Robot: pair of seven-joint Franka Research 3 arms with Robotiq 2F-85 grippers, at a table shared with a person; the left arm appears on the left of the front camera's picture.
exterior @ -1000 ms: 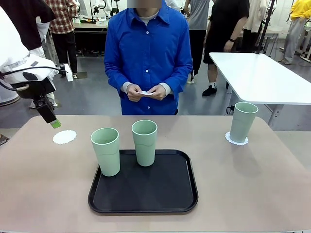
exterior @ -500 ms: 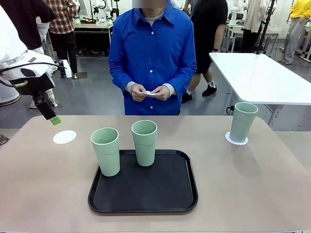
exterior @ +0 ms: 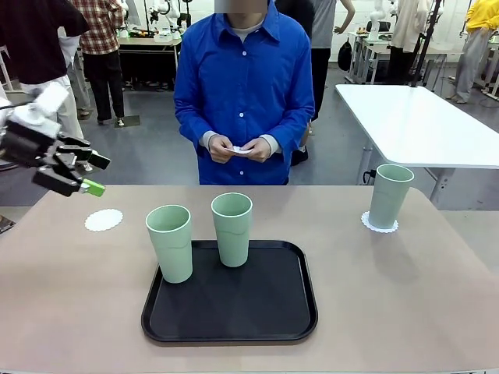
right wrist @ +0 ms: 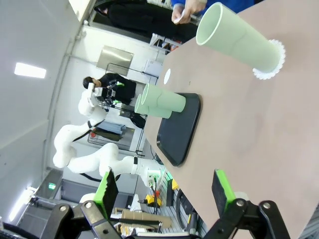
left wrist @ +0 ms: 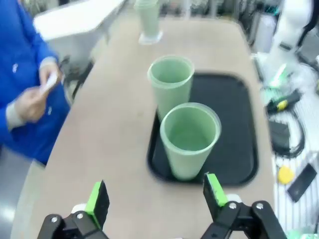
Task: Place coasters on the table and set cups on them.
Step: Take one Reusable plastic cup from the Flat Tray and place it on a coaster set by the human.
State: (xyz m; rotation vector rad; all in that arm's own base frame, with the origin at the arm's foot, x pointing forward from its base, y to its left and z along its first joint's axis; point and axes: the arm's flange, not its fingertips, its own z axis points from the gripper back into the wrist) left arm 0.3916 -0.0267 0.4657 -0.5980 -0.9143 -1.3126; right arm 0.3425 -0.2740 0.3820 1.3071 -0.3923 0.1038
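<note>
Black tray [exterior: 265, 312] at the worktop's [exterior: 390, 296] near edge carrying two cups [exterior: 169, 243] on its far-left part, third cup [exterior: 390, 195] on a coaster [exterior: 380, 226] by the far right corner, bare coaster [exterior: 104, 220] by the far left corner near the left claw [exterior: 97, 175], wide and empty, right claw [right wrist: 167, 186] likewise wide.

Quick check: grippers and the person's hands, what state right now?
Left gripper: open, empty.
Right gripper: open, empty.
Person's hands: together, holding a small white flat thing.

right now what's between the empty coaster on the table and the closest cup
Nothing: just bare table between the coaster and that cup, clear in the front view.
</note>
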